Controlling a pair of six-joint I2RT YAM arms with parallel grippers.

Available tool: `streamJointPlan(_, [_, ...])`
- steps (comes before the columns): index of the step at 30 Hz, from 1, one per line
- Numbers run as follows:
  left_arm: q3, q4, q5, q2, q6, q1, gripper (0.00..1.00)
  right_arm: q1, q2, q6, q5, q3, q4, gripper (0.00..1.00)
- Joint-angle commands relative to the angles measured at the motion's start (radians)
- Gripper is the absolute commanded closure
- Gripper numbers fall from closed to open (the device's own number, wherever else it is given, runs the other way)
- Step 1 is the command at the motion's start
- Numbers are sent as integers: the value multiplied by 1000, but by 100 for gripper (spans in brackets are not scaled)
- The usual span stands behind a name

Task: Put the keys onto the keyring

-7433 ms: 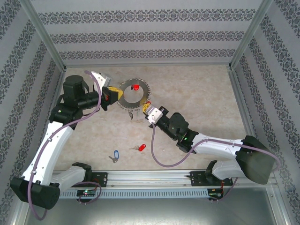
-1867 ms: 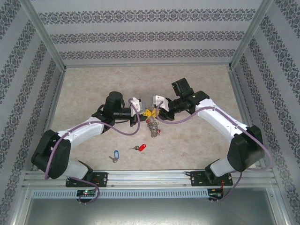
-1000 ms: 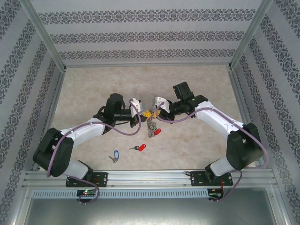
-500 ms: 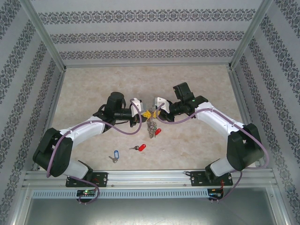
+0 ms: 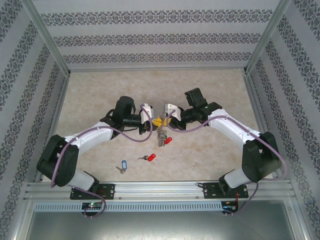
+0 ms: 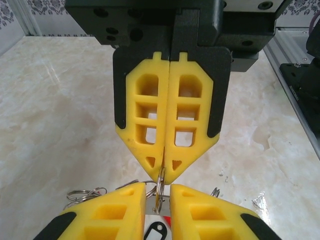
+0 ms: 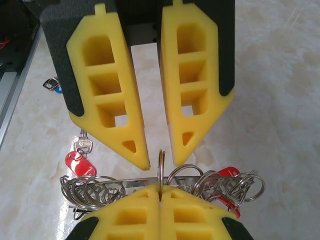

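Observation:
The keyring [image 5: 161,135] hangs edge-on in mid-air between the arms, a red tag [image 5: 168,141] dangling from it. My right gripper [image 5: 163,120] [image 7: 160,189] is shut on one small split ring [image 7: 160,165] of the keyring [image 7: 125,184]. The left gripper [image 5: 154,121] [image 6: 158,187] faces it tip to tip, open a little. That split ring [image 6: 161,186] stands in the gap, with daylight on both sides. Two loose keys lie on the table, one with a red tag [image 5: 150,157] [image 7: 77,161] and one with a blue tag [image 5: 122,165] [image 7: 52,86].
Patterned walls with metal posts [image 5: 47,37] enclose the marble-look table [image 5: 210,85]. An aluminium rail [image 5: 160,189] carrying both arm bases runs along the near edge. The loose keys lie between the rail and the grippers.
The left gripper's jaws have parted over the last second and let go of the split ring. The keyring, earlier held up between the two grippers, now hangs from the right gripper.

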State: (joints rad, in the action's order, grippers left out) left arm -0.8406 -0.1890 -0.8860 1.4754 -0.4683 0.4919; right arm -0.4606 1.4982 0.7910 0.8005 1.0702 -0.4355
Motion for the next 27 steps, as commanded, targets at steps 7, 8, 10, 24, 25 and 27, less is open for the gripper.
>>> streamJointPlan(7, [-33,62,-11,7,-58,8,80,0,-39,16,21,-13,16,100])
streamJointPlan(8, [-31,50,-9,4,-50,8,81,1,-38,16,19,-12,15,100])
streamJointPlan(10, [-38,48,-9,6,-48,8,82,-1,-41,17,19,-11,13,100])
streamJointPlan(24, [-50,70,-14,13,-57,10,81,-6,-40,4,23,-5,20,100])
streamJointPlan(25, [-53,69,-16,14,-54,9,81,-7,-41,4,22,-3,20,100])
streamJointPlan(27, [-59,69,-15,19,-56,9,82,-9,-40,2,22,-3,20,100])
